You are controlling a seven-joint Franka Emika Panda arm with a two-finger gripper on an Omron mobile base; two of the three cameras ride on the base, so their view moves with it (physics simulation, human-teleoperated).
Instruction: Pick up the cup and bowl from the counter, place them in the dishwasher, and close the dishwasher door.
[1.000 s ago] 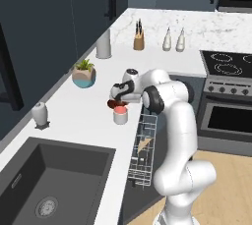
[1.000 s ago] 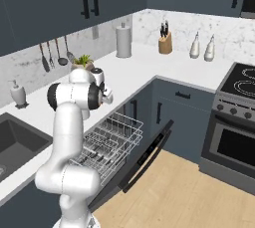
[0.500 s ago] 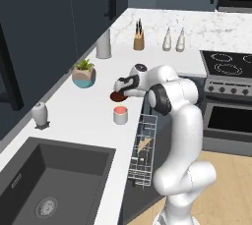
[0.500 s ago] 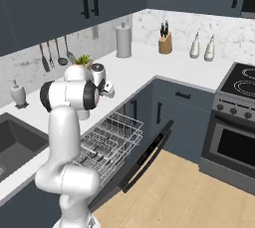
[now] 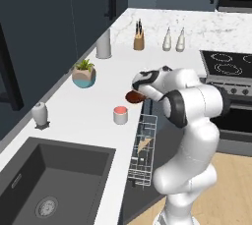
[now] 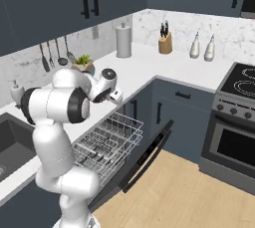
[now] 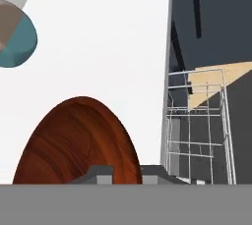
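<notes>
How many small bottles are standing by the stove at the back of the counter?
2. One bottle stands right of the knife block; the second bottle stands beside it, nearer the stove. Nothing seems to hide more there.

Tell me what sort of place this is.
A home kitchen, rendered rather than real: a white marbled counter with a sink, a stove with knobs, and an open dishwasher with its wire rack pulled out.

Over the white marbled counter [image 5: 93, 101] the small reddish-brown wooden bowl [image 5: 134, 96] is held in my gripper at the edge, the pale salmon-lined cup [image 5: 120, 115] upright near it, above the dishwasher's white wire rack [image 5: 141, 149].
</notes>
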